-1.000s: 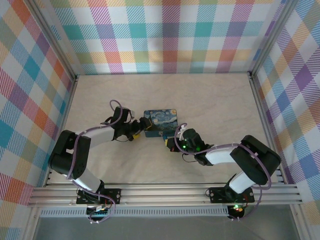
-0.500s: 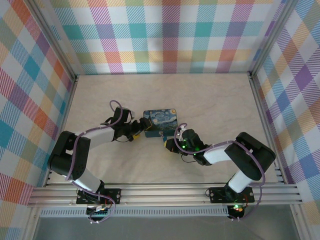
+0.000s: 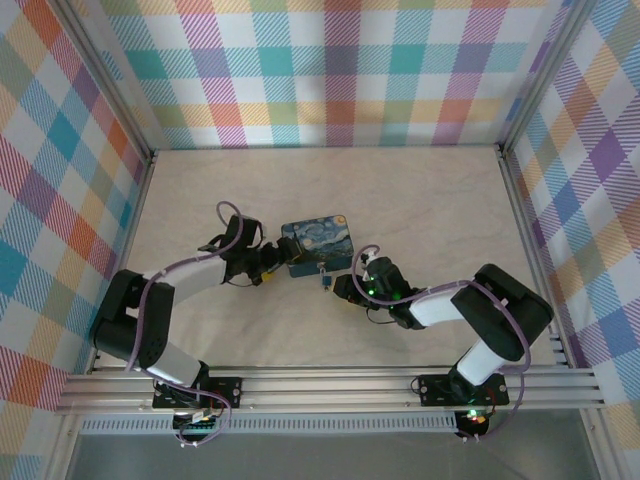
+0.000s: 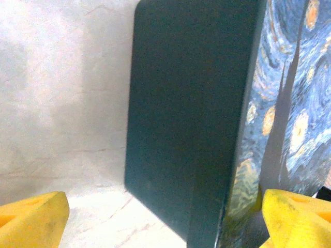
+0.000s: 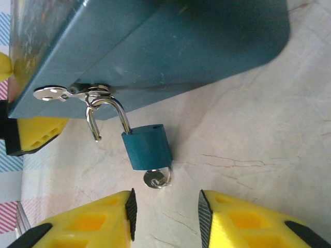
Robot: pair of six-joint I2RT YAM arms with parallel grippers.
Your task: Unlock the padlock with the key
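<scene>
Marble tabletop [image 3: 420, 190]: box [image 3: 318, 245] turned since; left tool [image 3: 272, 266] wide, right tool [image 5: 165, 206] partly open by padlock [image 5: 148, 147].

The padlock [image 5: 147, 148] had a small teal-blue body and a silvery shackle. The shackle stood open, its free end out of the body, and was hooked through the hasp [image 5: 72, 92] on the box [image 5: 170, 46]. The body lay on the worktop [image 5: 248, 129] just beside the box. The key [image 5: 156, 179], tiny and silvery, sat in the padlock's bottom end.

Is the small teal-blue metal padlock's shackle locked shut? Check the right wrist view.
No, one end of the silver shackle hangs free outside the small teal-blue padlock body.
</scene>
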